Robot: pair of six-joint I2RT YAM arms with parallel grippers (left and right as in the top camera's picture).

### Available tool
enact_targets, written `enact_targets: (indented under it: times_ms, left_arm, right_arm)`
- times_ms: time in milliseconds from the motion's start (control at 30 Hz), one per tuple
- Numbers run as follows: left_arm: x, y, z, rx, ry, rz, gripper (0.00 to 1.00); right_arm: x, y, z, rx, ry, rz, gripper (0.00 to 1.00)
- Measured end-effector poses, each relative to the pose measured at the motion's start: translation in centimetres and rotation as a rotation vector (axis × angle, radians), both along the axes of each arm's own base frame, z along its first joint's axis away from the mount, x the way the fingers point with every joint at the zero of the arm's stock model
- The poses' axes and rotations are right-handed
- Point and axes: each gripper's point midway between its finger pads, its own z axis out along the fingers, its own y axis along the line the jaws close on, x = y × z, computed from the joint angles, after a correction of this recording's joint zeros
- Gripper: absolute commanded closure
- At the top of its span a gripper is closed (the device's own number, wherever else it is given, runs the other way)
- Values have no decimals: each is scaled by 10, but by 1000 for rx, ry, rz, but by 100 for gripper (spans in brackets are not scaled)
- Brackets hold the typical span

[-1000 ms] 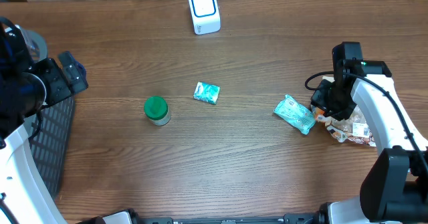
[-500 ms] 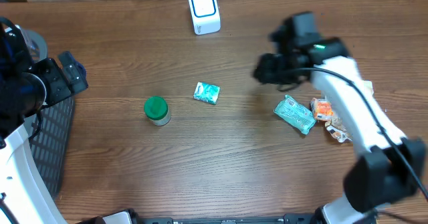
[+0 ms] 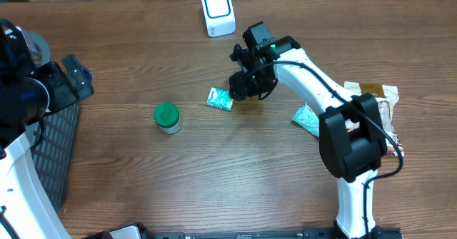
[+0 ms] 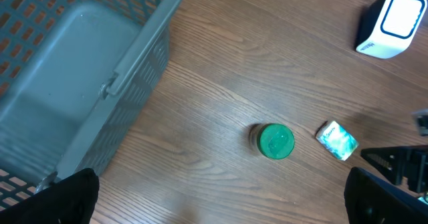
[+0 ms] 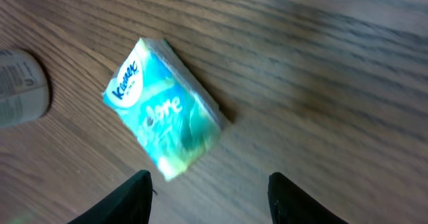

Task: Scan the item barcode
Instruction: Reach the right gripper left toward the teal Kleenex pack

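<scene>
A teal Kleenex tissue pack (image 3: 221, 98) lies flat mid-table, also seen in the left wrist view (image 4: 336, 140). In the right wrist view the pack (image 5: 164, 120) lies just ahead and left of my right gripper (image 5: 208, 180), which is open with nothing between its fingers. From overhead, the right gripper (image 3: 244, 88) hovers at the pack's right edge. The white scanner with a blue-ringed window (image 3: 218, 11) stands at the far edge (image 4: 391, 23). My left gripper (image 4: 221, 184) is wide open and empty, at the table's left (image 3: 71, 78).
A green-lidded jar (image 3: 167, 118) stands left of the pack (image 4: 275, 141). A grey basket (image 4: 80, 63) sits at the left edge. A teal packet (image 3: 308, 121) and several snack wrappers (image 3: 375, 103) lie at the right.
My right arm has swung from the wrapper pile at the right across to the tissue pack in the middle, its jaws opening wider. The left arm has not moved.
</scene>
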Motion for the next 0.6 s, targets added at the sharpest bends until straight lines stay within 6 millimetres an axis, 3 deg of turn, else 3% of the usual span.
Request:
enact_targets:
  times_ms: [267, 600]
  left_arm:
    - [0, 0, 0, 0, 0, 0, 0]
    - [0, 0, 0, 0, 0, 0, 0]
  right_arm:
    - [14, 19, -1, 94, -70, 78, 45]
    - [13, 26, -25, 123, -37, 102, 50]
